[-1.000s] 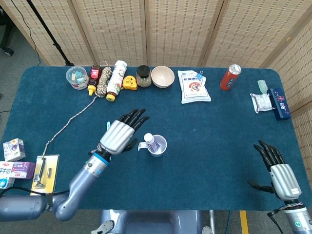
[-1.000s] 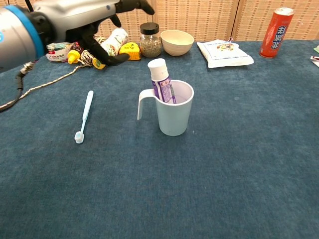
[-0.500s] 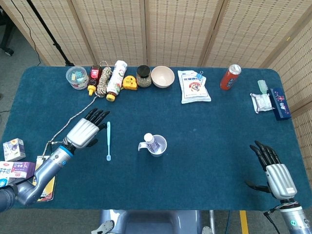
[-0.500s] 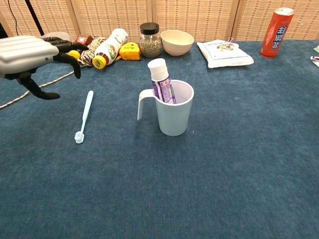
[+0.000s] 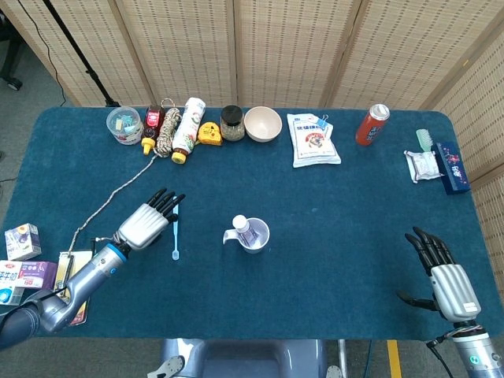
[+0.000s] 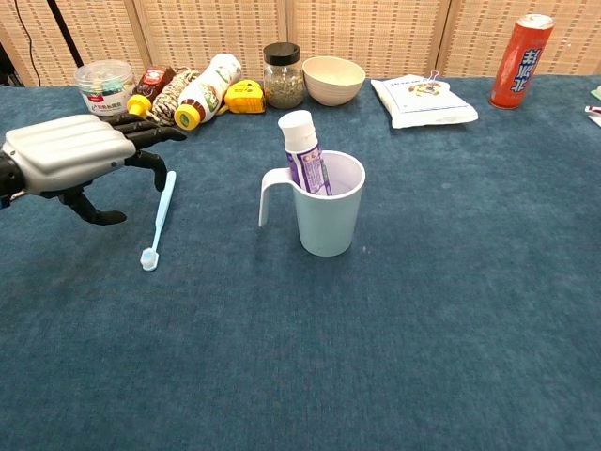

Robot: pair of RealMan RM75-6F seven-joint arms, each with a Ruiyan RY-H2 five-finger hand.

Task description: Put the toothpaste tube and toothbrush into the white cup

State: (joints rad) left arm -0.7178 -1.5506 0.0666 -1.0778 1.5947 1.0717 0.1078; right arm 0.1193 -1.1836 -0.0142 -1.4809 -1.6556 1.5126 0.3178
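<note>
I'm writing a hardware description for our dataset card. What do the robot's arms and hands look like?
Each robot hand has a ribbed silver-grey back plate and black fingers: the left robot hand and the right robot hand. The left arm is smooth blue-grey, with a bright blue ring and a white band at the wrist. Loose cables show on both.

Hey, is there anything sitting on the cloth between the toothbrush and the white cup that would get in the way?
No, nothing visible. The toothbrush lies flat beside the left hand, and only bare blue cloth separates it from the white cup, whose handle faces the brush. The toothpaste tube already stands inside.
</note>
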